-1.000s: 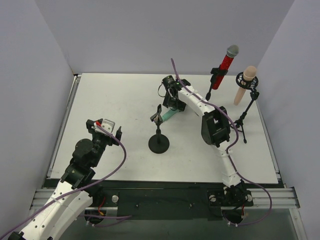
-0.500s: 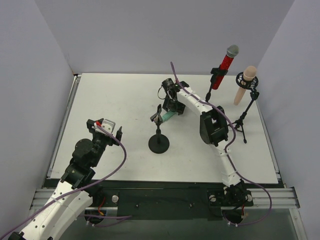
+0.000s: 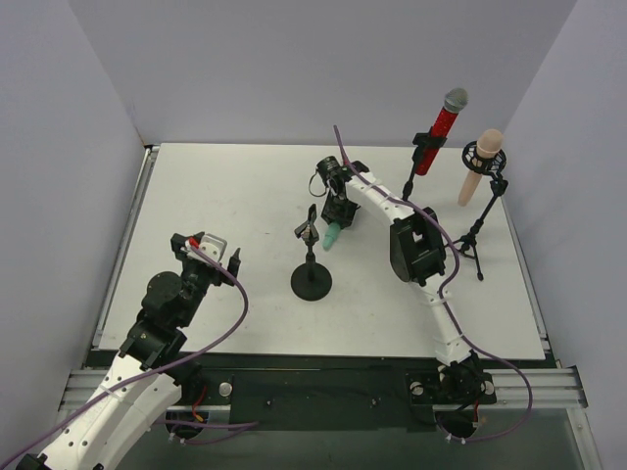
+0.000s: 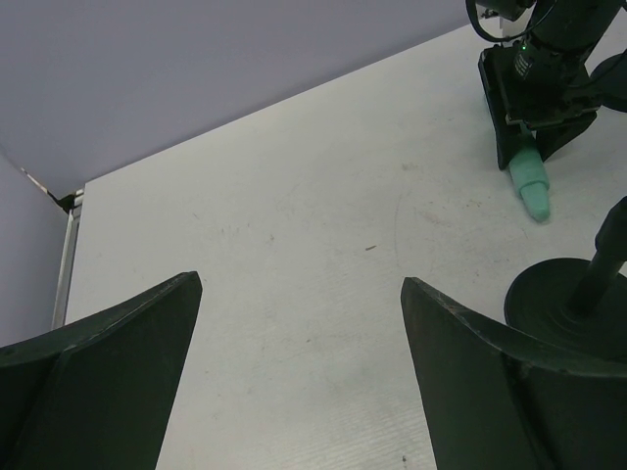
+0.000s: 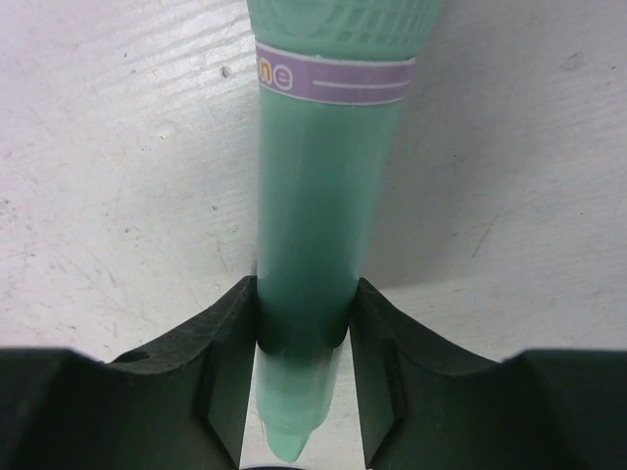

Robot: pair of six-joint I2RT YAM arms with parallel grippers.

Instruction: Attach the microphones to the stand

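I have the red microphone (image 3: 441,127) and peach-pink microphone (image 3: 480,166) mounted, while my right tool (image 5: 304,333) grips the mint-green microphone (image 5: 328,225), unclipped beside the short stand (image 3: 312,264), and my left tool (image 4: 299,333) is wide.

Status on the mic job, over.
Left gripper open, idle. Right gripper shut on mint-green microphone, lying on table beside round-base stand, not clipped in. Red microphone and peach microphone already on stands. Nothing between mint-green one and its stand.

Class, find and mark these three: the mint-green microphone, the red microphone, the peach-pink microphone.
mint-green microphone (image 5: 328,215): right wrist view, middle of its handle.
red microphone (image 3: 443,122): top external view, glittery handle.
peach-pink microphone (image 3: 489,141): top external view, its head.
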